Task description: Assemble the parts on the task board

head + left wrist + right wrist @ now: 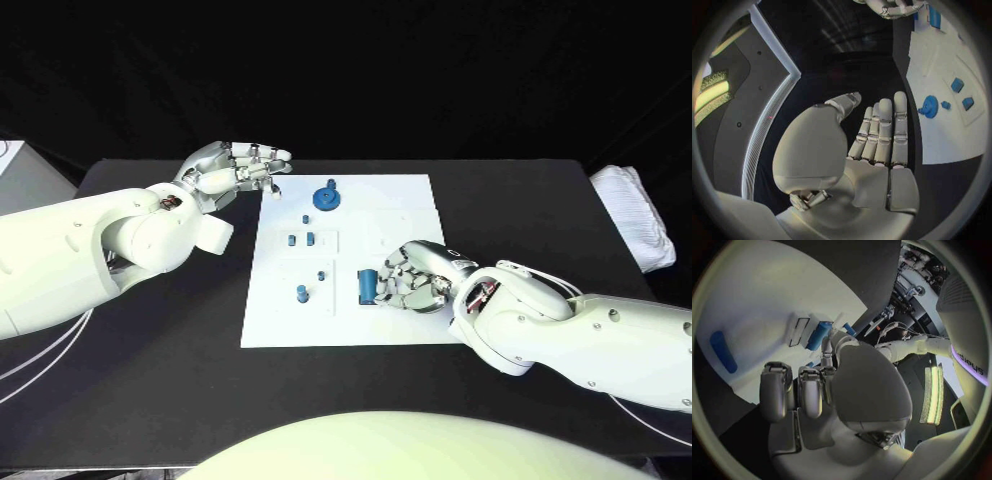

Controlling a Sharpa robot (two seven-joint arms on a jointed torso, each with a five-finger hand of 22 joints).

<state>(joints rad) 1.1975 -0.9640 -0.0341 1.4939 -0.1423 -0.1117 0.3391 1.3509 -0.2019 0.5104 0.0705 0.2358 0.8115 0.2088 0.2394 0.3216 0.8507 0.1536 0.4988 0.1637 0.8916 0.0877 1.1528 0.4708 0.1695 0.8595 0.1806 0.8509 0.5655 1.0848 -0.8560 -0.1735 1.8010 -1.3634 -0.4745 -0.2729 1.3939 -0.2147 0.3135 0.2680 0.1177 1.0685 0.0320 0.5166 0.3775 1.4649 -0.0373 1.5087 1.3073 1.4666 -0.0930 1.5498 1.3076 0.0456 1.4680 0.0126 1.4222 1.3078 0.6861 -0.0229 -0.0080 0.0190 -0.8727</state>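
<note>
The white task board (389, 215) lies mid-table with several blue parts on it. A round blue part (329, 197) sits at its far end, with small blue pieces (302, 239) nearer. My right hand (413, 278) rests over the board's near right side with its fingers curled in. Its fingertips (826, 344) are well above a long blue cylinder (366, 286) (817, 334). Another long blue piece (722, 351) lies flat further off. My left hand (240, 166) hovers off the board's far left corner, with straight fingers (881, 131) and nothing in it.
A white folded cloth (637, 215) lies at the table's right edge. A pale box corner (12, 160) stands at the far left. Bare black table (519, 210) surrounds the board (942, 85).
</note>
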